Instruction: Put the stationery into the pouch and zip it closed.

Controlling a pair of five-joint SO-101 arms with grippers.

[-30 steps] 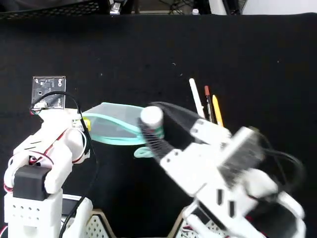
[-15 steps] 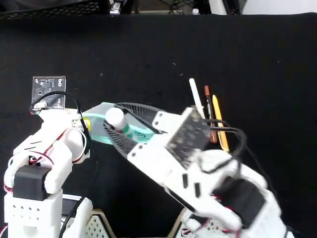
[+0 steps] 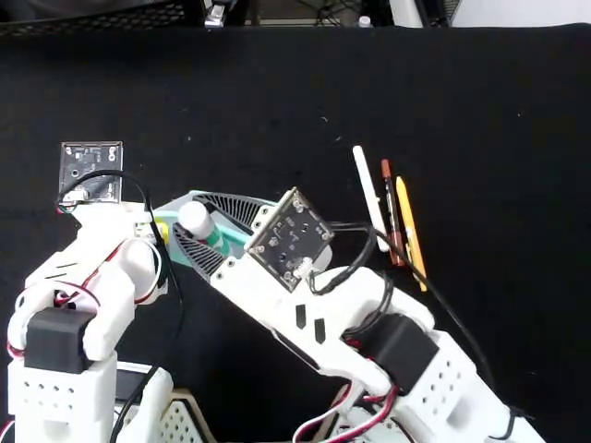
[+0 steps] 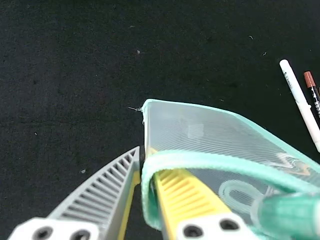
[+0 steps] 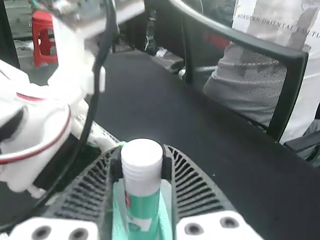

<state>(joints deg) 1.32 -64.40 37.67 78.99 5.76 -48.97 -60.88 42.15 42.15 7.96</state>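
Teal mesh forms the pouch [image 4: 210,132], which lies on the table [image 3: 277,92] left of its middle, towards the front edge. Its rim is pinched by the left gripper [image 4: 146,164], one finger inside and one outside, seemingly so that the mouth is kept lifted and open. A glue stick [image 5: 141,200] is clamped between the narrowed fingers of the right gripper [image 5: 141,150], cap upward, and is held just at that mouth, presumably for insertion. Three pens [image 3: 391,214] lie side by side right of the middle, not yet packed.
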